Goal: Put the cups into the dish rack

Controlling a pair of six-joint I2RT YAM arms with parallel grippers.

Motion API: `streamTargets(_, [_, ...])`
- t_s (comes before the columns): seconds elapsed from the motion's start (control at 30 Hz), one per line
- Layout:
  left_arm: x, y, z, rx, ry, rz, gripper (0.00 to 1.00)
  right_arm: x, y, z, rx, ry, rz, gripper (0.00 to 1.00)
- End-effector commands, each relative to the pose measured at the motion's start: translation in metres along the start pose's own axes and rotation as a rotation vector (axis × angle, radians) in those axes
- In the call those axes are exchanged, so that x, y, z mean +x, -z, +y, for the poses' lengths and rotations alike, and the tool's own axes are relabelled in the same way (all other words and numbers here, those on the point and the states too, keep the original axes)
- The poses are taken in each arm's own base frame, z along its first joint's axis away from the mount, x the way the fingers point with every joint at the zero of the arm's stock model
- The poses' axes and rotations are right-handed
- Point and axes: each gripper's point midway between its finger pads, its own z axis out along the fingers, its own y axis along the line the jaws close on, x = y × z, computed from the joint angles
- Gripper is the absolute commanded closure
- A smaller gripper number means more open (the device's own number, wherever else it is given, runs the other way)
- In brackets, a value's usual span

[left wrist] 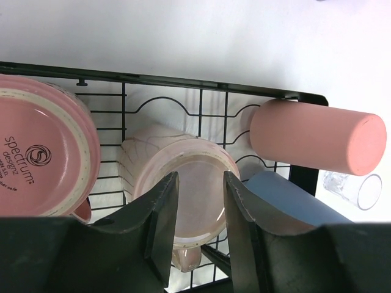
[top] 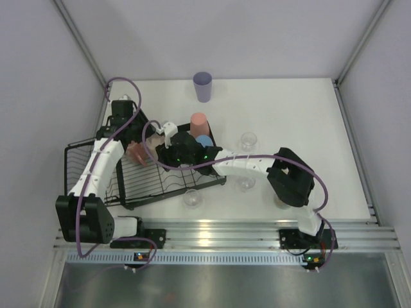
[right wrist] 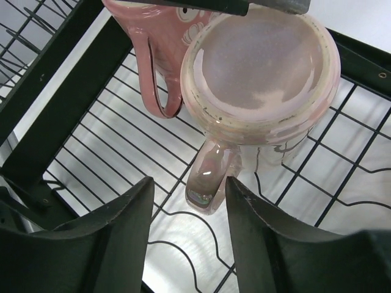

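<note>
Top external: dish rack (top: 80, 154) is seen left of centre, with both arms reaching over it. A lavender tumbler (top: 202, 85) and three clear glasses (top: 248, 139) stand outside it on the table (top: 295, 109).

Left wrist: left gripper (left wrist: 200, 180) is held open and empty. The inverted cream mug (left wrist: 194, 162) lies just beyond its tips, inside the rack.

Right wrist: right gripper (right wrist: 190, 186) is spread open and empty. The mug's handle (right wrist: 206, 180) is pointed toward its gap, so the right arm is judged the better placed.

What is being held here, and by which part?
Nothing visibly. The right gripper is open, just short of the handle of the cream mug; the left gripper is open over that mug.
</note>
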Motion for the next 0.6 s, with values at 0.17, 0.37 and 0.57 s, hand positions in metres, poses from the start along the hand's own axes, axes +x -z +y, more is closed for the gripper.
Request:
streamTargets(0.17, [-0.043,0.018,-0.017,0.013,-0.039,-0.114,0.57,-0.054,0.043,0.014,0.008,-0.033,-0.096,0.41])
streamTargets(0.37, [-0.105,0.055,-0.059,0.103,-0.102,-0.268,0.20,-0.065,0.108,-0.011,0.125,-0.073,-0.110,0.23])
streamTargets(0.57, [-0.089,0.077,-0.101,0.310,-0.191,-0.205,0.02,-0.075,0.207,-0.082,0.503,-0.197,-0.168,0.01])
